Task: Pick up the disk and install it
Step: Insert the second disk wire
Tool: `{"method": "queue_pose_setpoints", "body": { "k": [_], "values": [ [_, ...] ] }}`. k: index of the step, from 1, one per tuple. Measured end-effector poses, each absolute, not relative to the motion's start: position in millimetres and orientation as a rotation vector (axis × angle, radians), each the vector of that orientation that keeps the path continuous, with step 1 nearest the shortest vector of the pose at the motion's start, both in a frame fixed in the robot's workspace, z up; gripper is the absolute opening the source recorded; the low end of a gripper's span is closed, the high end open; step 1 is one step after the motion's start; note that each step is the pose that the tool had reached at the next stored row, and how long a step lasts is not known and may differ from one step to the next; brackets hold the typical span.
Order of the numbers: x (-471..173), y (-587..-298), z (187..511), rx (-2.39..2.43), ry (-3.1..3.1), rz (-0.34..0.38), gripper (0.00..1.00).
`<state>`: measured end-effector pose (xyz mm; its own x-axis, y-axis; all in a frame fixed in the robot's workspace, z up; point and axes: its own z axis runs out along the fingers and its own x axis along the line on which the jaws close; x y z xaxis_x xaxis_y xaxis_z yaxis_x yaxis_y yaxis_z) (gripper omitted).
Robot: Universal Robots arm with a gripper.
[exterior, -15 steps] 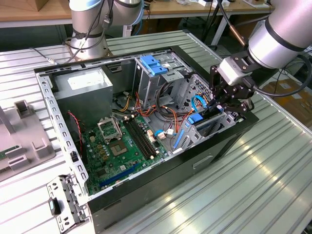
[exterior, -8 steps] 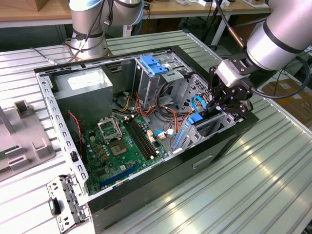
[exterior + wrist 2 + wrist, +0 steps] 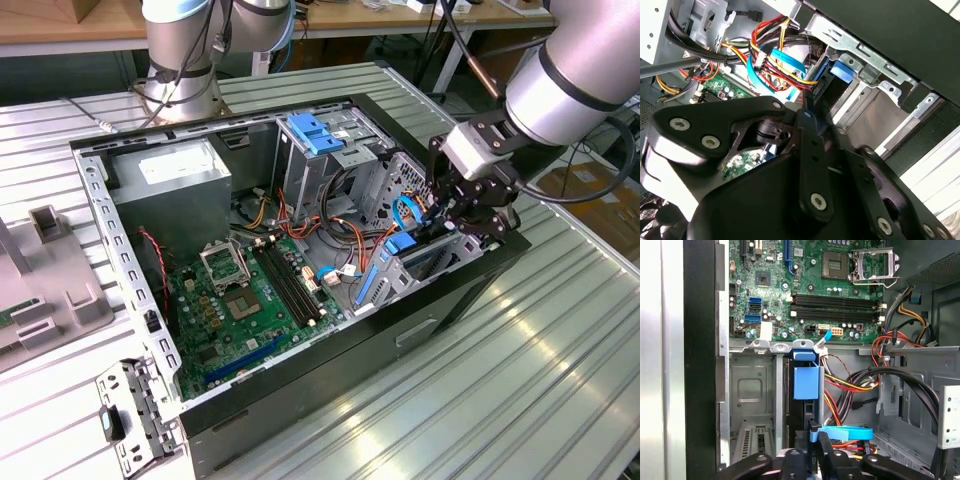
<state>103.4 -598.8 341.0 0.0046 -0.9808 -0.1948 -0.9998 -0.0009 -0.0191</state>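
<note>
In the first wrist view, closest to us, the gripper [image 3: 812,442] has its black fingers drawn together on the thin edge of the disk [image 3: 805,382], which stands on edge in a slot of the metal drive bay [image 3: 752,390]. We see the disk's blue plastic rail and tab running up the slot, with its far end close to the bay's top lip. Just beside the fingers lies a flat blue cable [image 3: 845,432], and past it a bundle of red, yellow and black wires [image 3: 860,382]. Beyond the bay sits the green circuit board [image 3: 805,285] with its dark memory slots and open processor socket.

In the second wrist view we see the gripper's black linkage [image 3: 807,150] up close, one finger reaching towards the blue tab [image 3: 842,71] at the bay's metal frame.

In the exterior view the gripper [image 3: 452,222] is lowered into the open computer case [image 3: 330,365] at the corner on the exterior view's right, over the blue-railed disk [image 3: 400,245]. Farther back we see the grey power box [image 3: 175,180] and a light-blue latch [image 3: 315,133] on the upper cage. The case rests on a ribbed metal table [image 3: 540,380].
</note>
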Motion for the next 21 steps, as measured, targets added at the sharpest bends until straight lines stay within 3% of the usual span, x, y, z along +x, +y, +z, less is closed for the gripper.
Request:
{"method": "queue_pose_setpoints", "body": {
  "k": [1, 15, 16, 19, 21],
  "values": [
    [103, -599, 341, -2.113, 2.107, 0.187, 0.3],
    [103, -599, 356, -2.1, 2.094, 0.211, 0.3],
    [103, -599, 356, -2.097, 2.091, 0.217, 0.28],
    [103, -599, 355, -2.089, 2.083, 0.231, 0.11],
    [103, -599, 354, -2.084, 2.079, 0.24, 0.11]
  ]
}}
